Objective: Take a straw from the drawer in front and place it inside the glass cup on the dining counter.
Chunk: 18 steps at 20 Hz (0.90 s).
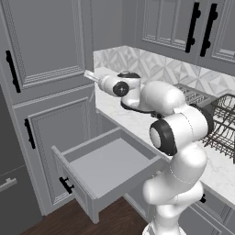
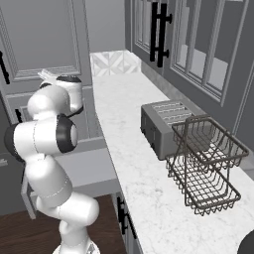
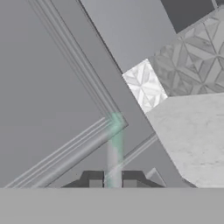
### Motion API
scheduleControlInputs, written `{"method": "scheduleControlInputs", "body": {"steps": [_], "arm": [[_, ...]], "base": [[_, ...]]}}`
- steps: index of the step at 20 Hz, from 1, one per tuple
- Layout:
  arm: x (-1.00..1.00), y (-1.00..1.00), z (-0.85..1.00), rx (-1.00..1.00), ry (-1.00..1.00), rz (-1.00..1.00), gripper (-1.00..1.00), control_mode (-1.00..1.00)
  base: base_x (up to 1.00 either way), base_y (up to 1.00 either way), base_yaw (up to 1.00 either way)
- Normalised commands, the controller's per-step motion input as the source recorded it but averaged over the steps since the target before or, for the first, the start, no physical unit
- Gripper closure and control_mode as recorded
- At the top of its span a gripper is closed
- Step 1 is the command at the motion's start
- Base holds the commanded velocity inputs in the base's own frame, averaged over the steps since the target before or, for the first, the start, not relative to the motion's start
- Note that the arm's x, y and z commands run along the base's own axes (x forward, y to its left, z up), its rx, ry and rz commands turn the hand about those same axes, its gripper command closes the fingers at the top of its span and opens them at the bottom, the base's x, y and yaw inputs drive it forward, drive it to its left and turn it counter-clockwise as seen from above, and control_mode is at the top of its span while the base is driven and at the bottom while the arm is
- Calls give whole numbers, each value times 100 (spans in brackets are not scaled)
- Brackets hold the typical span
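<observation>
The gripper (image 3: 113, 183) is closed on a pale green straw (image 3: 115, 144), held up near the tall cabinet door (image 3: 48, 87). The drawer (image 1: 108, 165) below sits open. No writing shows.

The glossy white robot arm (image 1: 176, 151) is built of rounded, bulbous shells stacked one on another, each seam marked by a dark grey ring or a round black cap at the joint. A thin dotted line of stitching-like marks runs round the lower link (image 2: 49, 184) above the glossy white base. Two small dark, square-ended fingertips (image 3: 95, 180) close off the gripper (image 3: 112, 183), each showing a paler grey pad face.
</observation>
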Motion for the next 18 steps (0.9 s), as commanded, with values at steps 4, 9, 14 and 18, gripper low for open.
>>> {"method": "scheduleControlInputs", "body": {"steps": [4,9,14,18], "arm": [[-15,-10,100,-10,-1,0,100,-100],[-31,-27,100,-11,0,0,100,-100],[-40,-42,100,-13,-7,0,100,-100],[-50,-46,100,-19,-41,0,100,-100]], "base": [[0,0,0],[0,0,0],[0,0,0],[0,0,0]]}}
